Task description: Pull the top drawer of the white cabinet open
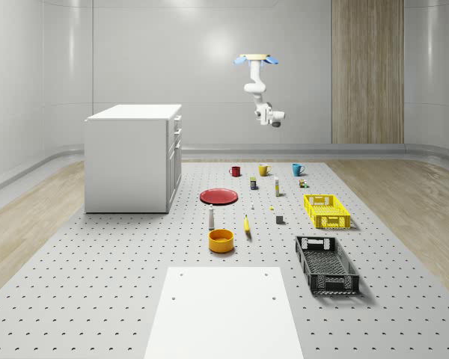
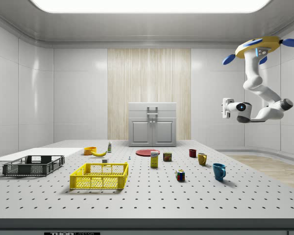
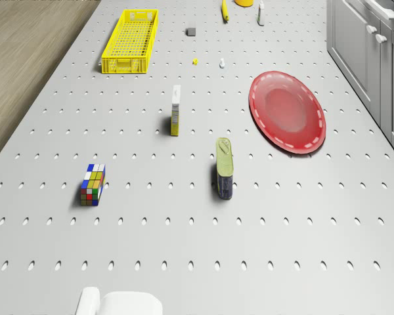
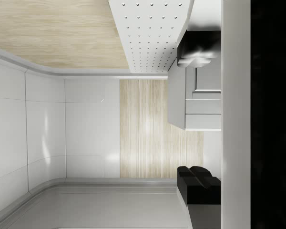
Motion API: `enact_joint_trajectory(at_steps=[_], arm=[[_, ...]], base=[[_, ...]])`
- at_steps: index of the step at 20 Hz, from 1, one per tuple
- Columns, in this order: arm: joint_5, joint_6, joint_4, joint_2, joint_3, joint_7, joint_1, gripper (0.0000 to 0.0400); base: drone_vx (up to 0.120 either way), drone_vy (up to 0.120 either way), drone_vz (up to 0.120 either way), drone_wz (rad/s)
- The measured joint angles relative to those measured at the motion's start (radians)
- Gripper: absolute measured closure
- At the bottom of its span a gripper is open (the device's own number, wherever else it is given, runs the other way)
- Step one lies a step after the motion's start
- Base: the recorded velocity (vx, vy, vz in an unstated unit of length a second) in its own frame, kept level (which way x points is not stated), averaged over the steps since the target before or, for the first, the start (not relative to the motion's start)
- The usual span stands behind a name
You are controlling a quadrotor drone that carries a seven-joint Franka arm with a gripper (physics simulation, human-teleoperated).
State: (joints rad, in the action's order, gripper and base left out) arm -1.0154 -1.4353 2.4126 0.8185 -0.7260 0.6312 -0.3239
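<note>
Claw (image 1: 278, 118) hangs high at upper centre, well apart from the cabinet (image 1: 132, 158), drone (image 1: 257, 59) hovering over the surface (image 1: 97, 292); fingers' spread untellable.

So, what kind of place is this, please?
Probably a simulated robotics test room: a grey perforated floor plate, a white cabinet and small test objects like the yellow plastic crate, with bare panelled walls.

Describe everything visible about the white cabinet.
The white cabinet is a boxy, matte-looking unit standing upright on the perforated table. The side view shows its front: stacked drawers with handles over two panelled doors, all shut. Nothing touches it; the red plate lies nearby, and the drone hovers apart from it.
</note>
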Motion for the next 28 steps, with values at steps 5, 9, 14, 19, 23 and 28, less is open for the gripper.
enact_joint_trajectory(at_steps=[5,9,14,19,23,28], arm=[[0.008,-0.026,0.008,0.024,-0.021,0.011,-0.035,0.0095],[0.018,-0.046,0.012,0.044,-0.035,0.020,-0.061,0.0095],[0.033,-0.071,0.016,0.067,-0.051,0.033,-0.092,0.0095],[0.049,-0.095,0.019,0.090,-0.064,0.046,-0.120,0.0095],[0.062,-0.113,0.022,0.108,-0.073,0.057,-0.141,0.0095],[0.077,-0.134,0.024,0.129,-0.084,0.070,-0.166,0.0095]], base=[[0.120,-0.120,0.120,0.000],[0.120,-0.120,0.090,0.000],[0.120,-0.120,0.048,0.000],[0.120,-0.120,0.008,0.000],[0.120,-0.120,0.000,0.000],[0.120,-0.120,0.000,0.000]])
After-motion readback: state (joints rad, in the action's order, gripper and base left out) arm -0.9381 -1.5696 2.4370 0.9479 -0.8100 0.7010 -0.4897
